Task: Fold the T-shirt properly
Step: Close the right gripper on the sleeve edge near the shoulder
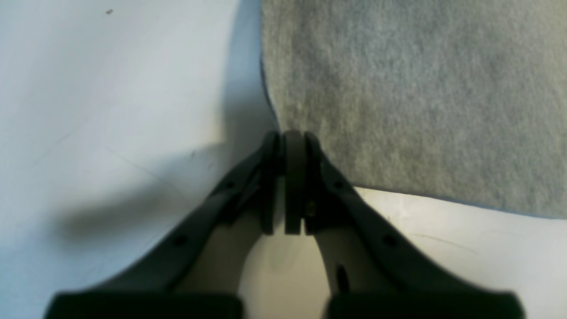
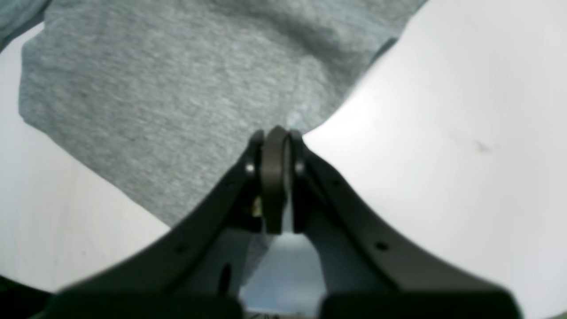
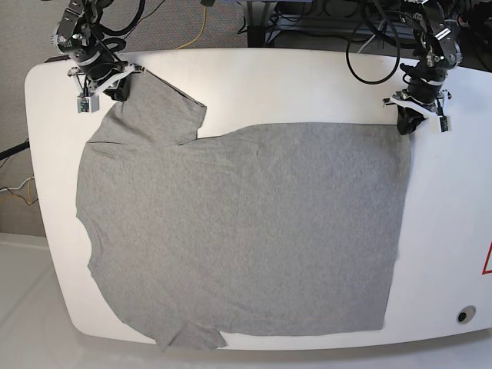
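The heather-grey T-shirt (image 3: pixel 246 231) lies spread flat on the white table (image 3: pixel 292 84), neck side to the left and hem to the right in the base view. My right gripper (image 3: pixel 115 91) is at the far left sleeve. In the right wrist view its jaws (image 2: pixel 275 133) are shut at the sleeve's edge, with the T-shirt (image 2: pixel 155 88) running under the fingers. My left gripper (image 3: pixel 406 127) is at the far right hem corner. In the left wrist view it (image 1: pixel 294 135) is shut where the T-shirt (image 1: pixel 398 88) comes to a corner, and the corner itself is hidden behind the fingers.
Cables (image 3: pixel 369 54) hang behind the table's far edge. A small round hole (image 3: pixel 463 315) and a red mark (image 3: pixel 486 261) sit near the table's right edge. The near sleeve (image 3: pixel 188 337) reaches almost to the front edge. Bare table (image 1: pixel 110 110) lies beside the left gripper.
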Robot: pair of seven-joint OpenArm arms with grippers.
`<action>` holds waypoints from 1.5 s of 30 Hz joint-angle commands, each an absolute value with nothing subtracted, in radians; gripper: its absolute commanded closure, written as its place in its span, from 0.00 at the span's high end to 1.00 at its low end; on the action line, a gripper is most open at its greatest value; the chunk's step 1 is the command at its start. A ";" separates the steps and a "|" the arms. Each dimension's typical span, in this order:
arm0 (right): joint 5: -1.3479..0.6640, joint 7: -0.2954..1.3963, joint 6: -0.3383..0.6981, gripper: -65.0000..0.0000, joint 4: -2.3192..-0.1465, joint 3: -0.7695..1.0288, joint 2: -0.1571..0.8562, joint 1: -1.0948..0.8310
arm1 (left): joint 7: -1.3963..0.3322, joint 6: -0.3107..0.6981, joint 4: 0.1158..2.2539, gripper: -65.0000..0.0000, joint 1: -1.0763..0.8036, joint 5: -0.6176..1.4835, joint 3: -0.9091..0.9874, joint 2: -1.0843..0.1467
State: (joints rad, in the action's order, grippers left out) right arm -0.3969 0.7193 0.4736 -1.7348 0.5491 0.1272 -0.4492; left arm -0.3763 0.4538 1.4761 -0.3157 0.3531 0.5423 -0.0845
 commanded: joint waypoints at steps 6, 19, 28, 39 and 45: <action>-0.397 0.708 0.477 0.00 -1.738 0.559 0.141 -0.450 | -0.381 0.455 1.492 0.00 -0.324 0.352 0.543 -0.093; -0.409 0.696 0.491 0.00 -1.781 0.576 0.143 -0.513 | -0.372 0.456 1.511 0.00 -0.353 0.357 0.541 -0.091; -0.422 0.706 0.483 0.00 -1.829 0.609 0.146 -0.519 | -0.378 0.453 1.542 0.00 -0.368 0.353 0.538 -0.088; -0.448 0.708 0.511 0.00 -1.930 0.655 0.144 -0.575 | -0.392 0.448 1.667 0.00 -0.449 0.348 0.537 -0.069; -0.431 0.713 0.517 0.00 -2.014 0.652 0.143 -0.613 | -0.396 0.429 1.731 0.00 -0.491 0.342 0.538 -0.058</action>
State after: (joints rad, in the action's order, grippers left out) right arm -0.4248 0.7349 0.5137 -1.9816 0.6430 0.1310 -0.6060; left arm -0.4149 0.4335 1.7054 -0.4892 0.3344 0.5323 -0.0521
